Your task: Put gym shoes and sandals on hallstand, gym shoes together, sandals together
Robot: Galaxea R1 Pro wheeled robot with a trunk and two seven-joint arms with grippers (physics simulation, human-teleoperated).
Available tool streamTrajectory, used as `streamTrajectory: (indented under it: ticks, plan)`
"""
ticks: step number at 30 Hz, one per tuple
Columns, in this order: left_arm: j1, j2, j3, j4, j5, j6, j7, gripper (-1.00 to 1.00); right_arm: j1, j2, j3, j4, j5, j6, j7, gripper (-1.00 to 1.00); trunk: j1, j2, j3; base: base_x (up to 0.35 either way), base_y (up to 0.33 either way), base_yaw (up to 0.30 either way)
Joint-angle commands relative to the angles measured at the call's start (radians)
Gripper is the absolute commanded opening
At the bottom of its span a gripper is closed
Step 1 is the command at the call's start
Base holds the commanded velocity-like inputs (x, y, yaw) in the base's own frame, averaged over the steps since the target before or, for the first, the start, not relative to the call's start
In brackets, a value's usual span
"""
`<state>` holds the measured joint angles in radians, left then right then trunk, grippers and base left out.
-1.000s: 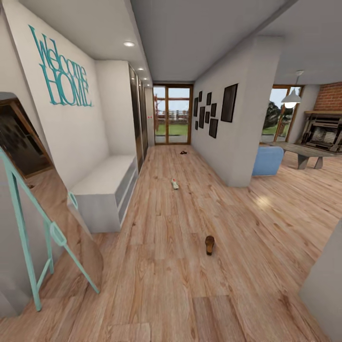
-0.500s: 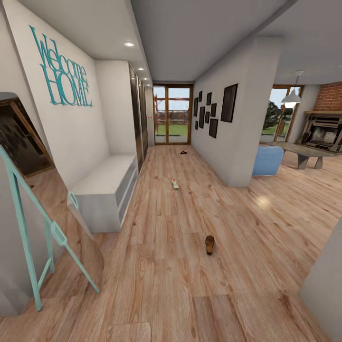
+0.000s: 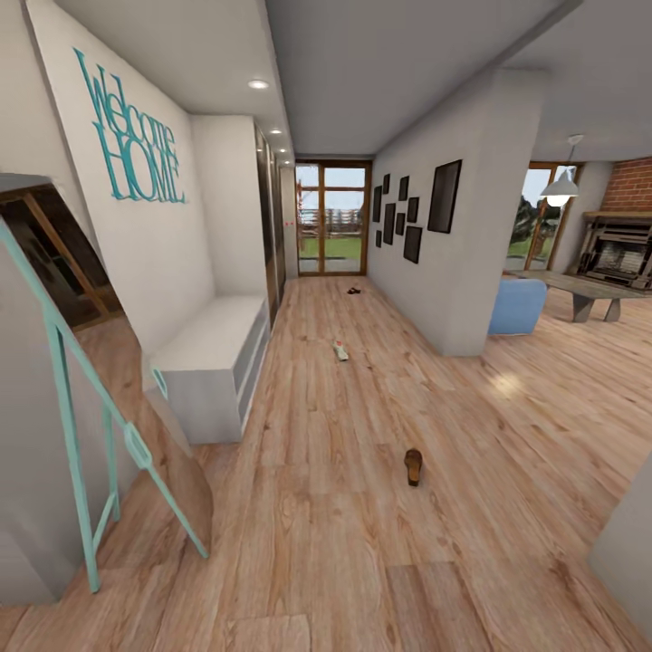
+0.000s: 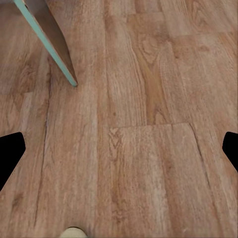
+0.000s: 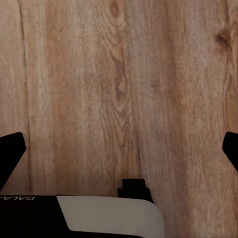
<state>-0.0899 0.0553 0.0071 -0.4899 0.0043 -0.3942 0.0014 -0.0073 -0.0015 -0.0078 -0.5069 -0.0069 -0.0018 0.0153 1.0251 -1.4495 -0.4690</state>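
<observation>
Lying alone on the floor (image 3: 344, 543) at about 1 o'clock from the robot, the nearest sandal (image 3: 413, 466) is the closest of the task's things; its long axis runs nearly along the corridor, 12 to 6 o'clock, though which end is the toe is too small to tell. A gym shoe (image 3: 340, 351) lies farther off at about 12 o'clock, its long axis tipped slightly toward 11 and 5 o'clock, and a small dark thing near the glass door (image 3: 331, 230) at the far end, likely the second sandal (image 3: 353, 291), is too small to read for direction. By its look the near sandal should be light, thin and somewhat flexible, with a smooth footbed that could slip; a grip across the wide toe strap, or pinching the sole edge at mid-length, seems the safest hold. The gym shoe would be bulkier and stiffer in the sole but soft in the upper, so the heel collar or the side wall near the laces looks the best place to take it. The rack (image 3: 213, 362) stands against the wall at about 10 o'clock, well apart from every shoe. Both wrist views look down on bare planks; the left gripper (image 4: 119, 151) and the right gripper (image 5: 119, 151) each have their dark fingertips at opposite edges, jaws spread wide and holding nothing.
</observation>
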Motion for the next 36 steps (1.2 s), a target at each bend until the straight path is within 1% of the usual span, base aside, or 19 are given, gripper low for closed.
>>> streamTrajectory:
  ticks: [1,7,11,25,36]
  plan:
    - [-0.001,0.0,0.001,0.001,0.0,-0.003,0.0,1.0,0.0,0.0,-0.001,-0.001,-0.001,0.0,0.002,1.0,0.0,-0.001,-0.001,0.0,0.071,0.0]
    - [-0.001,0.0,0.001,0.001,0.0,-0.003,0.0,1.0,0.0,0.0,0.0,0.0,-0.001,0.0,0.002,1.0,0.0,-0.001,-0.001,-0.001,0.027,0.0]
    - [-0.001,-0.001,0.0,0.001,0.0,-0.003,0.0,1.0,0.0,0.0,0.0,0.0,-0.001,0.0,0.002,1.0,0.0,-0.001,-0.001,-0.15,0.005,0.0]
    - [-0.001,-0.002,0.0,0.001,-0.001,-0.003,0.0,1.0,0.0,0.0,0.0,0.0,-0.001,0.0,0.002,1.0,0.0,-0.001,-0.001,-0.321,0.013,0.0]
    - [-0.001,-0.002,0.001,0.001,0.0,-0.003,0.0,1.0,0.0,0.0,0.0,0.0,-0.001,0.0,0.002,1.0,0.0,-0.001,-0.001,-0.298,0.175,0.0]
